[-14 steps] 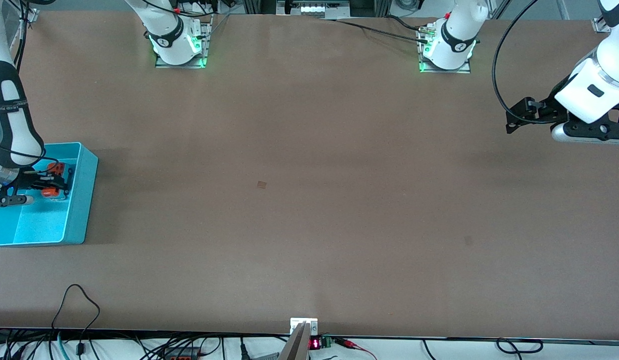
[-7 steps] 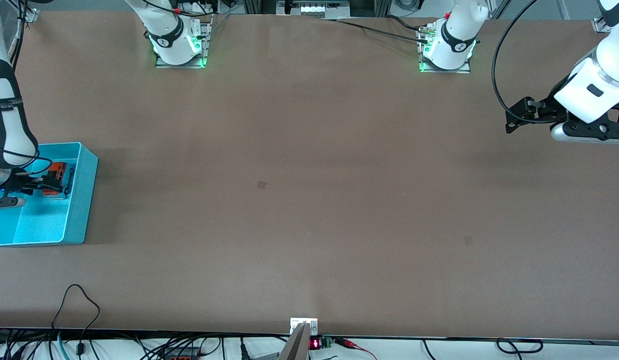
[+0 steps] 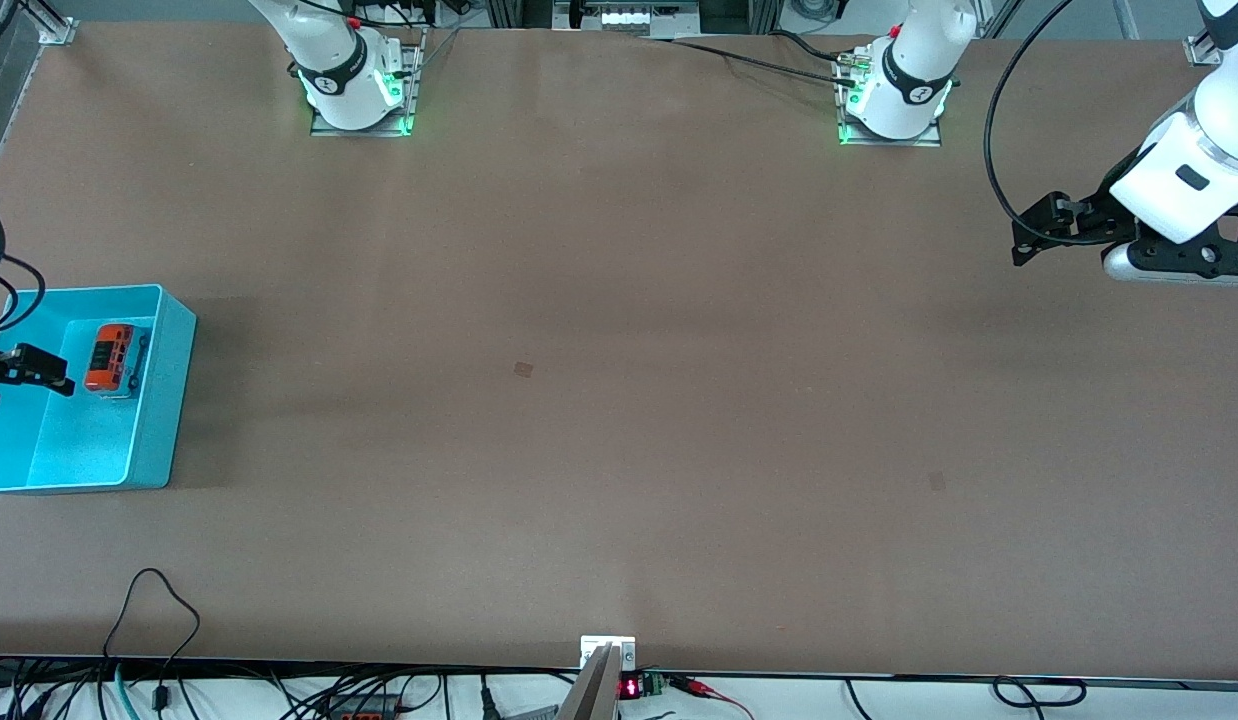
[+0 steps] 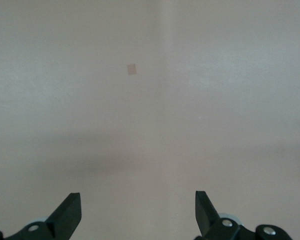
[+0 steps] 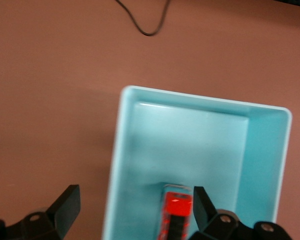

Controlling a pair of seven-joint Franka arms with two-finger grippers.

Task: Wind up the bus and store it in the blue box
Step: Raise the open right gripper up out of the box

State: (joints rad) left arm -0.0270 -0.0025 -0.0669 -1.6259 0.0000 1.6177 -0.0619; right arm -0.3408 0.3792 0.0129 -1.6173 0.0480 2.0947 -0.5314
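Resting inside the blue box, roof up and free of any grip: orange toy bus, lying by the box wall toward the robots' bases and close to the long wall facing the table's middle; also showing in the right wrist view as the bus on the pale box floor. Standing at the right arm's end of the table, open-topped, on the brown table. Moving away high above the box, well clear of the bus and not touching it: right gripper, fingers spread wide with nothing between them. Waiting over bare table at the left arm's end: left gripper, fingers parted and empty, only a small tan patch lying in its wrist view. Judging progress: storing looking complete, with the bus lying in the box and let go; winding not checkable from this scene. Remaining, by estimate: nothing more than clearing the right arm away from the box.
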